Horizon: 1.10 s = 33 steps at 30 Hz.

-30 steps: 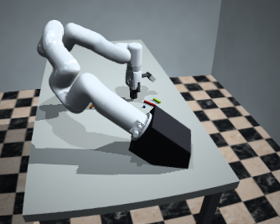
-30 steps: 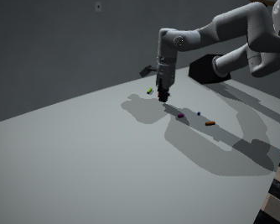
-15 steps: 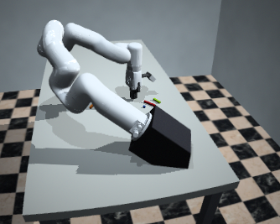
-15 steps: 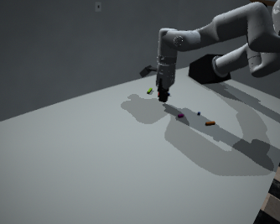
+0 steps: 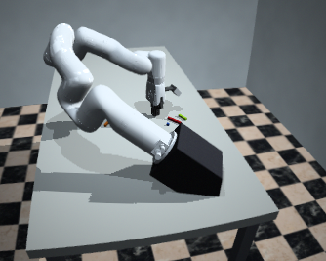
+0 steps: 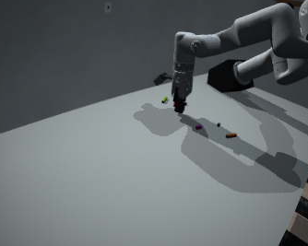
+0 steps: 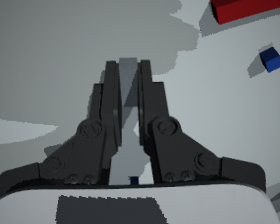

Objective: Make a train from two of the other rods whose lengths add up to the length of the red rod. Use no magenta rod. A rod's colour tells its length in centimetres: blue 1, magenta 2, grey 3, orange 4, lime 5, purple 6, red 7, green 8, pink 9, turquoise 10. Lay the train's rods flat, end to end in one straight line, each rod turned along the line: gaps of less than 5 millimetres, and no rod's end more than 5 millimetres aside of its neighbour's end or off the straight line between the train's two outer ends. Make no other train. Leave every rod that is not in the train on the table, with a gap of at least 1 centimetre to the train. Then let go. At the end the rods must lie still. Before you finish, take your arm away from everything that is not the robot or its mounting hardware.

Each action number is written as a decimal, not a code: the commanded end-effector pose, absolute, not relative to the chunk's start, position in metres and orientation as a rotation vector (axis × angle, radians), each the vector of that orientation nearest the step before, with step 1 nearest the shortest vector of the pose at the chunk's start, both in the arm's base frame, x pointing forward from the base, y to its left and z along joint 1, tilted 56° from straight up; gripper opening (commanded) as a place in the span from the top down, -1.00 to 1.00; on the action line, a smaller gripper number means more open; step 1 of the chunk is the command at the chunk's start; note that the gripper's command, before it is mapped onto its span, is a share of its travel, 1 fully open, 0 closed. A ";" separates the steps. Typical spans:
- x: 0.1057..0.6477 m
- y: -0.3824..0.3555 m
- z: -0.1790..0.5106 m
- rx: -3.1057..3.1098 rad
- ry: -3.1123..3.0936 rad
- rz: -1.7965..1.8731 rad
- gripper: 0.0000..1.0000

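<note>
My gripper (image 5: pixel 155 110) (image 6: pixel 180 108) is shut on a short grey rod (image 7: pixel 128 78), which stands between the fingertips just above the table top. The red rod (image 5: pixel 174 120) (image 7: pixel 244 3) lies flat to the right of the gripper, apart from it. The lime rod (image 5: pixel 183 116) (image 6: pixel 165 99) lies just beyond the red rod. A small blue rod (image 5: pixel 168 124) (image 6: pixel 219 124) (image 7: pixel 270 58) lies near the red rod's end. The orange rod (image 5: pixel 106 123) (image 6: pixel 231 135) and the magenta rod (image 6: pixel 198 126) lie further off, away from the arm's base.
The arm's black base block (image 5: pixel 189 159) (image 6: pixel 230 75) stands close to the red and lime rods. A dark grey camera sits on the arm's wrist. The arm's elbow hangs over the orange rod.
</note>
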State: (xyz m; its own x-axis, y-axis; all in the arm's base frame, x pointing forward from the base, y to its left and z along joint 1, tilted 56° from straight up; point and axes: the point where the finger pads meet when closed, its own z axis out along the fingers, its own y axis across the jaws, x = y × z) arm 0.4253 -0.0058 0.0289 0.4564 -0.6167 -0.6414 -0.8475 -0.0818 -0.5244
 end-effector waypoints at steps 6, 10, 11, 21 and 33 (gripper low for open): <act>0.428 -0.002 0.026 -1.790 1.250 0.312 0.92; 0.428 -0.001 0.025 -1.790 1.250 0.312 0.92; 0.428 -0.001 0.025 -1.790 1.250 0.312 0.92; 0.428 0.000 0.025 -1.790 1.250 0.312 0.92; 0.428 0.000 0.025 -1.790 1.250 0.312 0.92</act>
